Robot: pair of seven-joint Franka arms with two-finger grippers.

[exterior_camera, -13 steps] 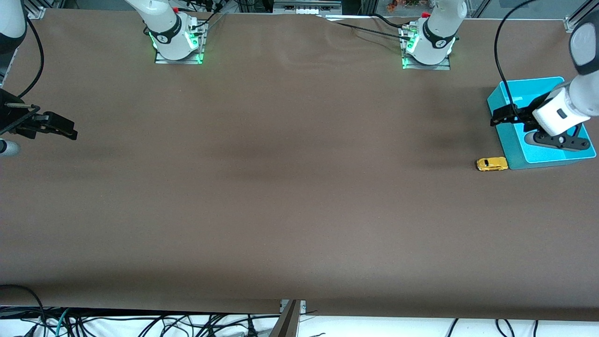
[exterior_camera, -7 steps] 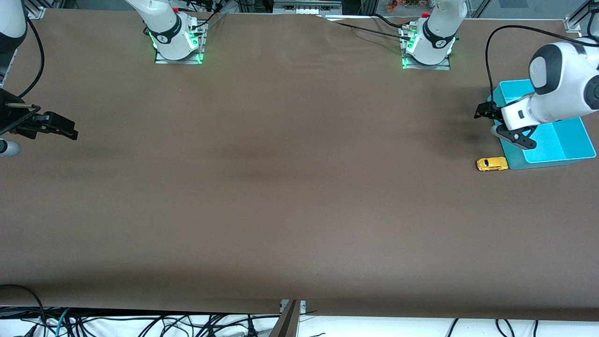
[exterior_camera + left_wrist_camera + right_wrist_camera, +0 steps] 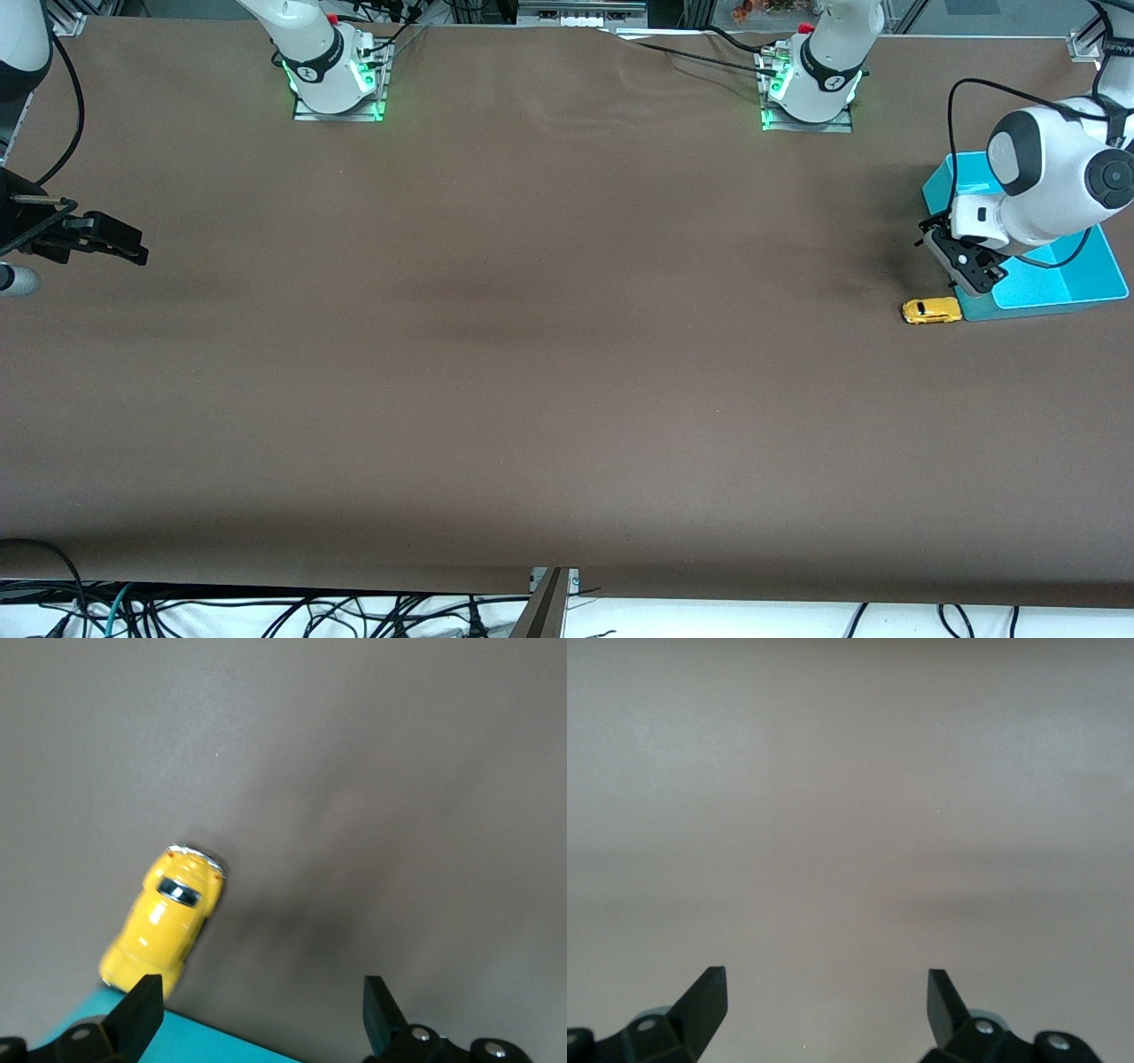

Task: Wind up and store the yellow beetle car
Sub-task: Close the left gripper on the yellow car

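Yellow beetle car (image 3: 931, 310): on the table, touching the teal bin (image 3: 1054, 283) at the bin's 8 o'clock.
Left gripper (image 3: 961, 266): jaws wide, empty, over the bin's edge.
Right gripper (image 3: 115, 244): wide open, empty, waiting.
Risk: a finger strikes the bin wall, and the car skids.

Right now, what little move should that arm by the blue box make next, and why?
Probably shift the left gripper sideways and down over the yellow beetle car. Its fingers are open and empty, and the car sits untouched on the table beside the teal bin.
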